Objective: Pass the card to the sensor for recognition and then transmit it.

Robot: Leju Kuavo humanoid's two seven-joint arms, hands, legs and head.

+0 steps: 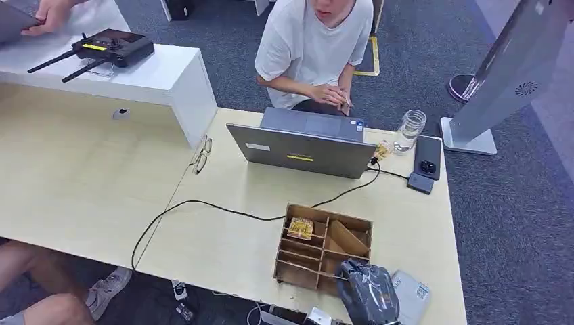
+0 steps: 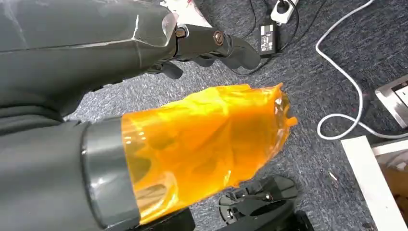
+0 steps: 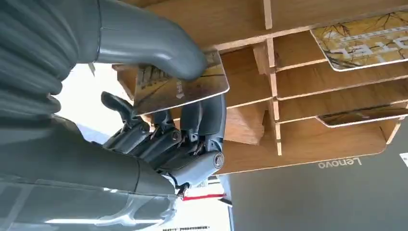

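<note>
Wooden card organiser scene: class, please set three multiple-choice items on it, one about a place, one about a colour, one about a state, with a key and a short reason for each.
1. Where does the wooden organiser stand?
A. on the white counter
B. on the table, on the robot's side of the laptop
C. on the carpet

2. What colour is the wrap on the left hand?
A. orange
B. blue
C. white

3. What is the right hand doing?
A. resting open on the table
B. pinching a card between thumb and fingers
C. holding the glass jar

Key: 1 B, the head view shows the organiser on the table between the laptop and the near edge. 2 A, the left wrist view shows an orange film over the hand. 3 B, the right wrist view shows the thumb on top of the card and the fingers beneath, beside the organiser.
</note>
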